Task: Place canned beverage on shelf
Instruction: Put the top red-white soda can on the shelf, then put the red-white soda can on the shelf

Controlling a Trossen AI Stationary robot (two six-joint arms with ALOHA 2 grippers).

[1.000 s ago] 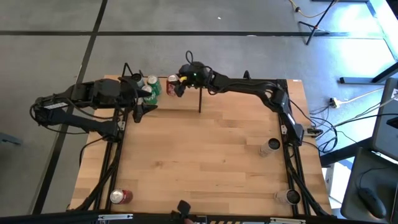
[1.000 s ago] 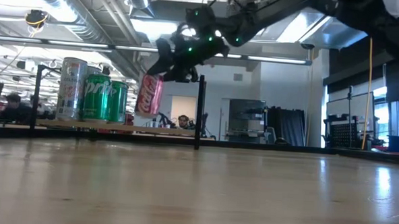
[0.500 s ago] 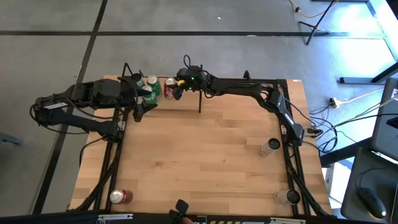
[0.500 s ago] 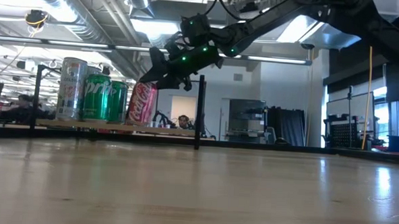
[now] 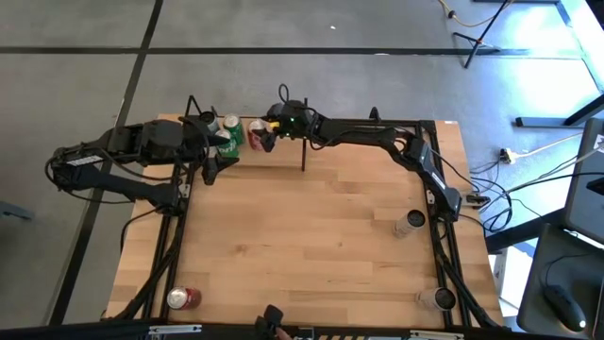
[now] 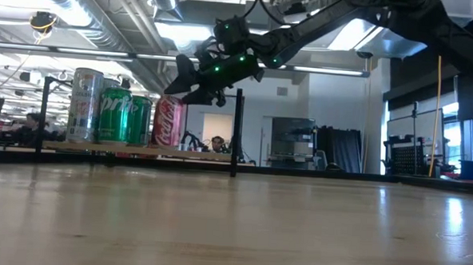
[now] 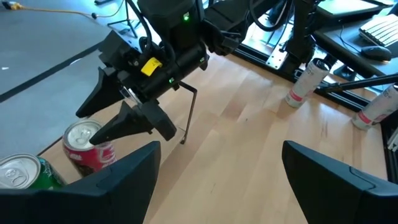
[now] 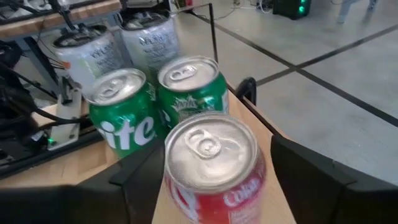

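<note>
Shelf (image 6: 100, 148) holds red can (image 6: 167, 122); right pincer (image 6: 192, 87) spread around its top

Red can (image 6: 167, 121) lowered onto shelf (image 6: 132, 150), now upright, right end effector (image 6: 192, 83) opened

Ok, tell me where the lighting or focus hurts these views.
Low view: bright ceiling lights backlight the right gripper, leaving it near silhouette, though the red can reads clearly. Right wrist view: the red can is soft-edged. High view: evenly lit, the shelf is small.
</note>
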